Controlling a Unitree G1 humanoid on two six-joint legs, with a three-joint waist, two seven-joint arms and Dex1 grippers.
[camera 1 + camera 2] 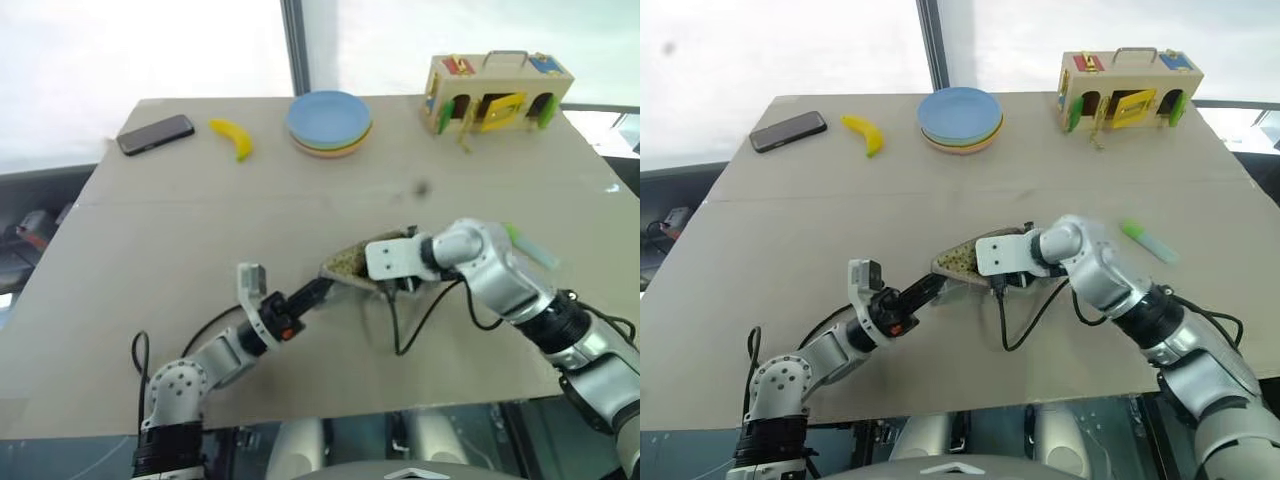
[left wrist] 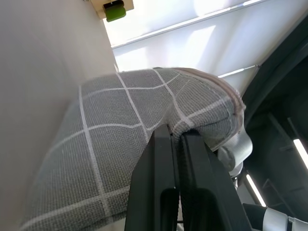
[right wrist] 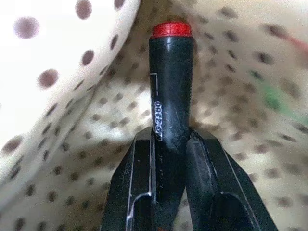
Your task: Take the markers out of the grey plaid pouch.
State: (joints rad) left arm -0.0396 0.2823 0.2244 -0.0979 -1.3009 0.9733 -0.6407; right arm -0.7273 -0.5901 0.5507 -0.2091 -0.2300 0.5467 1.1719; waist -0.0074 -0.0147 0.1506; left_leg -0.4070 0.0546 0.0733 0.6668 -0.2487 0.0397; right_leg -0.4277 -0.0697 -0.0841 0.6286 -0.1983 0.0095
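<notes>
Grey plaid fabric pouch [image 2: 125, 139] with thin white grid lines was pinched at its edge by the left gripper [image 2: 175, 139], fingers pressed together on the cloth, holding its mouth raised off the pale counter [image 1: 200, 220]. The right gripper [image 3: 169, 139] reached inside the yellowish dotted lining, its fingers clamped around the black-bodied, red-ended marker [image 3: 169, 82], which stood straight ahead between them. The green marker with a pale body [image 1: 1150, 241] already lay on the counter, beyond the right arm. The step in hand looked like extracting the second marker; next would come drawing it straight back out while the left grip held firm.
</notes>
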